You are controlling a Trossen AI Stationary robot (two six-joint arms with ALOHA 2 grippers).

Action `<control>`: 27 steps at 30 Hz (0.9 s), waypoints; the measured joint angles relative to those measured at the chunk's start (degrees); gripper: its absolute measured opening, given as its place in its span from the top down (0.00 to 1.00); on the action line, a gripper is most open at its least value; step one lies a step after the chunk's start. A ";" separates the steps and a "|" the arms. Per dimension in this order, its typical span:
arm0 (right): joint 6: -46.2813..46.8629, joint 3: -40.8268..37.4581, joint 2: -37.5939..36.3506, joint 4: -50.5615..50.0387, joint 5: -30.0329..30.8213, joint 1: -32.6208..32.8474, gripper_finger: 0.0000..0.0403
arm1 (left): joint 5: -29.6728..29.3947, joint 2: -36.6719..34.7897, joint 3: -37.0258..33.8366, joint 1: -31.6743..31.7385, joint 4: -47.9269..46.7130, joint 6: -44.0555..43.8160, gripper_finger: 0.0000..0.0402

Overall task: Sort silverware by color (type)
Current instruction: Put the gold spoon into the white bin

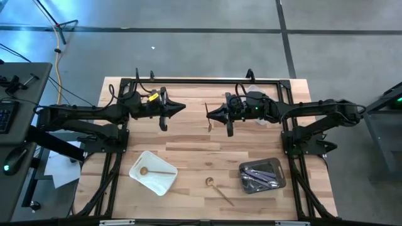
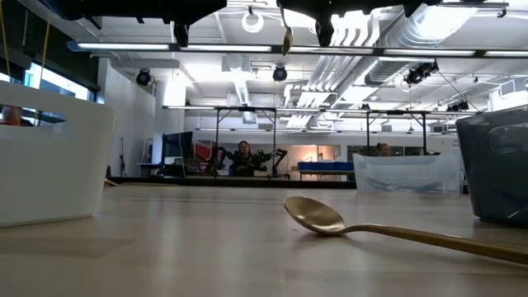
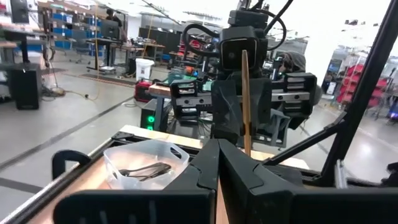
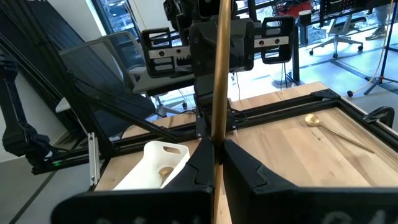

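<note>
Closest to the front edge, a slim gold metal spoon (image 1: 217,189) lies flat on the pale wooden tabletop (image 1: 201,141), its bowl toward the middle and its handle running off toward the front right. Just to its left sits a white plastic tray (image 1: 152,172) with a second gold spoon (image 1: 156,171) resting inside it. On the other side, well apart from the loose spoon, a dark grey plastic tray (image 1: 262,175) holds several silver utensils (image 1: 259,177) piled together. Farther back, above the middle of the tabletop, the two dark arms reach in toward each other, tips facing and apart. The right hand (image 1: 210,114) has its two fingers pressed together on the handle of a third gold spoon (image 1: 208,117), which hangs upright in the air between the two hands; from the level of the tabletop its bowl (image 2: 286,39) shows dangling high up near the ceiling lights. Seen past the right wrist, that handle runs as a straight gold bar from the pinched fingertips (image 4: 239,163) upward. The left hand (image 1: 181,107) waits just across from it, fingers drawn fully together and holding nothing, near the hanging spoon but not touching it. Beyond the tabletop, a person sits far off in the room (image 2: 244,157).
</note>
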 joint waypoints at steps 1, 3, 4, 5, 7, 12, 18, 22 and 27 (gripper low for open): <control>0.00 0.00 0.00 0.00 0.01 0.00 1.00 | 0.00 0.00 0.00 0.00 0.02 -0.85 1.00; 0.00 0.00 0.00 0.00 0.00 0.00 1.00 | -0.36 0.00 0.00 0.00 0.12 -1.84 1.00; 0.00 0.00 0.00 0.00 0.00 0.00 1.00 | -1.09 0.00 0.00 -0.02 0.10 -2.04 1.00; 0.00 0.00 0.00 0.00 -0.01 0.00 1.00 | -1.93 0.04 0.00 -0.17 -0.09 -2.65 0.99; 0.00 0.00 0.00 0.00 -0.01 0.00 1.00 | -2.65 0.83 0.93 -0.62 -2.28 -4.11 0.96; -0.03 0.00 0.01 0.03 0.01 0.00 1.00 | -2.69 5.35 5.99 -2.89 -6.69 -2.45 0.81; -0.20 0.00 0.02 0.11 -0.01 -0.11 1.00 | -2.69 11.54 11.98 -3.53 -6.84 -0.42 0.62; -0.73 0.00 0.02 0.11 0.01 -0.11 1.00 | -1.91 13.81 15.12 -3.48 -6.90 -0.39 0.54; -1.29 0.00 0.02 0.13 -0.01 -0.11 1.00 | 2.01 16.37 17.78 -3.50 -6.71 -0.30 0.50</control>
